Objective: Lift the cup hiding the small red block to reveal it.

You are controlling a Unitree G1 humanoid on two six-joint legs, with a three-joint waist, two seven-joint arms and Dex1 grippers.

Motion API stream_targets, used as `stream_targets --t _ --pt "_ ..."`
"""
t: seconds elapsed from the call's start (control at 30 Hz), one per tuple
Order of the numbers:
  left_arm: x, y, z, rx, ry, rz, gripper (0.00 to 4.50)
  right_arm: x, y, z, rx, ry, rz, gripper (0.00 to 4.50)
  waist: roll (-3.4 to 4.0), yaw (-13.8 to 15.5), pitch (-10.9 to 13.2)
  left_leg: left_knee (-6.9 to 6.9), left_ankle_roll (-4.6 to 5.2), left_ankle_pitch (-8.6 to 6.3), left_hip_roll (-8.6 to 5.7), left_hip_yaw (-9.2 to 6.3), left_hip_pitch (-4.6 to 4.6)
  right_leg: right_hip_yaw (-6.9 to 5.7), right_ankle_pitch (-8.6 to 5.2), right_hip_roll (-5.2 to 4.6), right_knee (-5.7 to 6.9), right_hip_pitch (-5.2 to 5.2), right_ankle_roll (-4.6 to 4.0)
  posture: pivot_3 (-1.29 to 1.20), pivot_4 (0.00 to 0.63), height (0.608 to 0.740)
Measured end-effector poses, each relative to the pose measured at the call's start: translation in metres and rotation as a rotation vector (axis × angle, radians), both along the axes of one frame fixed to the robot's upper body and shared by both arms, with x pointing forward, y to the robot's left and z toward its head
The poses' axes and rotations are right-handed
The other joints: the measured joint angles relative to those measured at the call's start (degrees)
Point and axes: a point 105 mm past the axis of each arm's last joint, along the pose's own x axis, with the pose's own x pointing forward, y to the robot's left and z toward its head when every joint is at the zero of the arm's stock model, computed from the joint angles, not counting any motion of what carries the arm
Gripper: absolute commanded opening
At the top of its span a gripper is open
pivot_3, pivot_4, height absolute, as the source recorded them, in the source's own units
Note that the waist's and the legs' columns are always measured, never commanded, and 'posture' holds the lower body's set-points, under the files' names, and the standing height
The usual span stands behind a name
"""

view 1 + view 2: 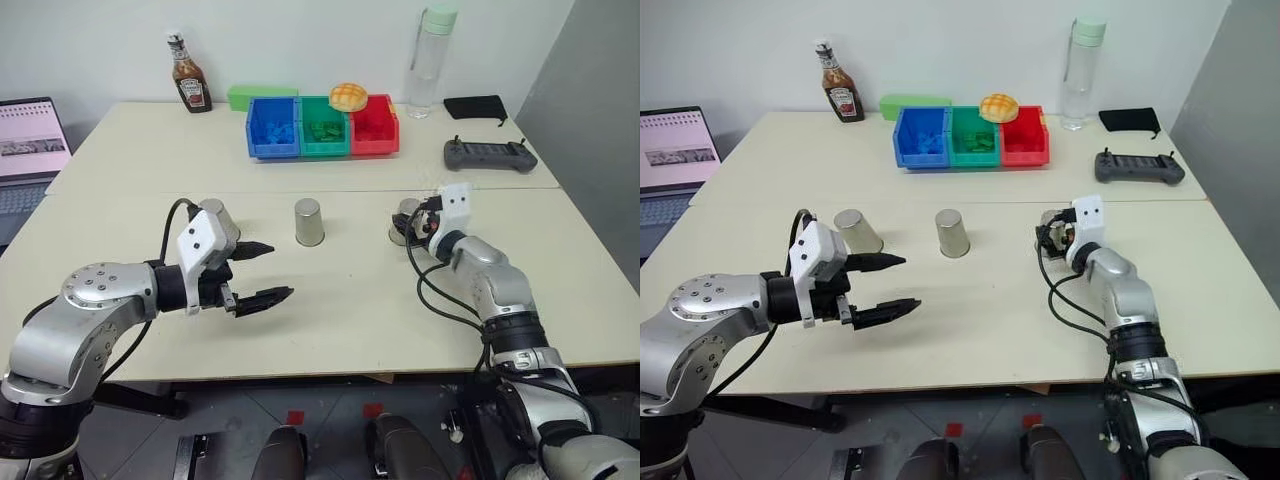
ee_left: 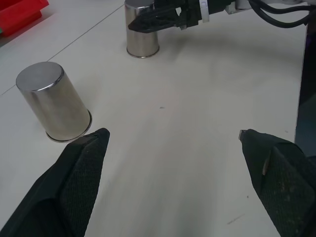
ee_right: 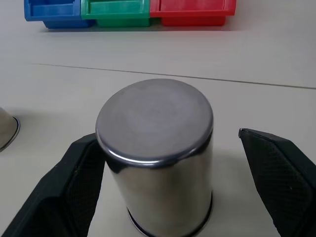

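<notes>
Three alike silvery metal cups stand upside down in a row across the table: the left cup (image 1: 858, 230), the middle cup (image 1: 309, 222) and the right cup (image 3: 158, 163). Which one is the cup over the small red block I cannot tell; the block is hidden. My right gripper (image 3: 166, 137) is open with one black finger on each side of the right cup, one finger close against its wall and the other well apart. My left gripper (image 1: 280, 270) hangs open and empty over the table, in front of the left cup and to the left of the middle cup (image 2: 52, 101).
Blue (image 1: 272, 127), green (image 1: 325, 127) and red (image 1: 374, 125) bins stand in a row at the back, with a bun (image 1: 347, 96) on top of them. A ketchup bottle (image 1: 189, 78), a water bottle (image 1: 428, 60), a controller (image 1: 489, 155) and a laptop (image 1: 30, 150) lie around the edges.
</notes>
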Motion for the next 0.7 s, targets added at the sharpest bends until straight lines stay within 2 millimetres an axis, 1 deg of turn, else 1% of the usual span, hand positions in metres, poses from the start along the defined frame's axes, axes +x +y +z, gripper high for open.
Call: stream_targets --t 0.07,0.1,0.13,0.17,0.27,0.4,0.47,0.53,0.6,0.63,0.7 --pt "0.000 0.000 -0.001 0.001 0.002 0.002 4.50 0.002 0.002 -0.002 -0.001 0.005 0.000 4.05 0.01 0.0 0.0 0.00 0.00 0.00 0.00 0.00 -0.01 0.00 0.00 0.00 0.00 -0.01 0.00 0.00 0.150 0.740" --pt "0.000 0.001 -0.001 0.002 0.002 0.003 4.50 0.003 0.002 -0.002 -0.002 0.003 0.001 3.97 0.01 0.0 0.0 0.00 0.00 0.00 0.00 0.00 -0.01 0.00 0.00 0.00 0.00 -0.01 0.00 0.00 0.150 0.740" --pt "0.000 0.001 -0.002 0.002 0.003 0.004 4.50 0.004 0.003 -0.001 -0.003 0.000 0.003 3.74 0.01 0.0 0.0 0.00 0.00 0.00 0.00 0.00 -0.01 0.00 0.00 0.00 0.00 -0.01 0.00 0.00 0.150 0.740" --pt "0.000 0.001 -0.003 0.005 0.005 0.006 4.50 0.004 0.003 0.000 -0.004 -0.006 0.009 3.41 0.01 0.0 0.0 0.00 0.00 0.00 0.00 0.00 0.00 0.00 0.00 0.00 0.00 -0.01 0.00 0.00 0.150 0.740" --pt "0.000 0.003 -0.004 0.008 0.008 0.015 4.50 0.004 0.005 0.001 -0.003 -0.015 0.022 2.76 0.01 0.0 0.0 0.00 0.00 0.00 0.00 -0.01 0.00 0.00 0.00 0.00 0.01 -0.01 0.00 0.00 0.150 0.740" --pt "0.001 0.004 -0.005 0.009 0.002 0.016 4.50 0.003 0.007 0.007 -0.015 -0.056 0.037 2.66 0.01 0.0 0.0 0.00 0.00 0.00 0.00 0.00 -0.01 0.00 0.00 0.00 0.01 -0.01 0.00 0.00 0.150 0.740" --pt "0.001 0.004 -0.005 0.010 0.001 0.017 4.50 0.002 0.007 0.015 -0.024 -0.099 0.038 2.66 0.02 0.0 0.0 -0.01 0.00 0.00 0.00 -0.01 -0.02 0.00 0.00 0.00 0.01 -0.03 0.00 0.00 0.150 0.740" --pt "0.001 0.005 -0.005 0.011 -0.001 0.020 4.50 0.000 0.004 0.034 -0.023 -0.171 0.022 2.66 0.02 0.0 0.0 -0.01 0.00 0.00 0.00 -0.01 -0.04 0.00 0.00 0.00 0.00 -0.04 0.00 0.00 0.150 0.740" --pt "0.002 0.005 -0.005 0.012 -0.002 0.020 4.50 -0.004 -0.005 0.047 -0.026 -0.220 -0.017 2.66 0.02 0.1 0.0 -0.01 0.00 0.00 0.00 -0.02 -0.04 -0.01 0.00 -0.01 0.00 -0.04 0.00 0.00 0.150 0.740" --pt "0.002 0.005 -0.005 0.012 -0.002 0.019 4.50 -0.005 -0.009 0.048 -0.034 -0.227 -0.031 2.66 0.02 0.1 0.0 -0.01 0.00 0.00 0.00 -0.02 -0.04 -0.01 0.00 -0.01 0.00 -0.04 0.00 0.00 0.150 0.740" --pt "0.002 0.005 -0.005 0.014 -0.006 0.020 4.50 -0.007 -0.022 0.047 -0.064 -0.218 -0.094 2.66 0.02 0.2 0.0 0.00 0.00 0.00 -0.01 -0.01 -0.04 0.01 0.00 -0.02 0.00 -0.04 0.00 0.00 0.150 0.740"
